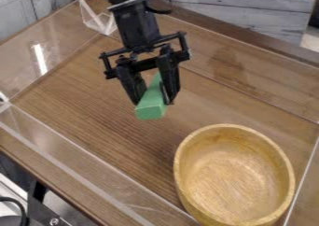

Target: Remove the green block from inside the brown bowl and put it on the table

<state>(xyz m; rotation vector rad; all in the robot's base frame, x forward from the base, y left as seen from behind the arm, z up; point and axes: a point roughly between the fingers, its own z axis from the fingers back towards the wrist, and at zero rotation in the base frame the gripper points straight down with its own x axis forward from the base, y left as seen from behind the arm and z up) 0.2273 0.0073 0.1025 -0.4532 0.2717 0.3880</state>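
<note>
Brown bowl (pixel 236 185) — round, shallow, light tan wood with visible grain and a thick rim; sits at the near right corner of the table, upright, interior bare.

Table (pixel 75 108) — brown wood-grain surface with low clear plastic walls along its edges; the near left wall runs diagonally across the lower left of the view.

Green block (pixel 152 101) — bright green elongated bar, matte faces. Located over the middle of the table, well apart from the bowl and toward the far left of it. Its long axis stands steeply, tilted somewhat off vertical: the lower end points down at the surface, the upper end runs up between the jaws. Whether the lower end touches the wood or hangs just above it cannot be told.

Gripper (pixel 149 84) — black, two-fingered, pointing steeply downward from a black arm that enters from the far edge. The jaws are closed on the middle part of the block, one finger (pixel 132 88) on each long side, with only the lower end of the bar showing below the fingertips.
</note>
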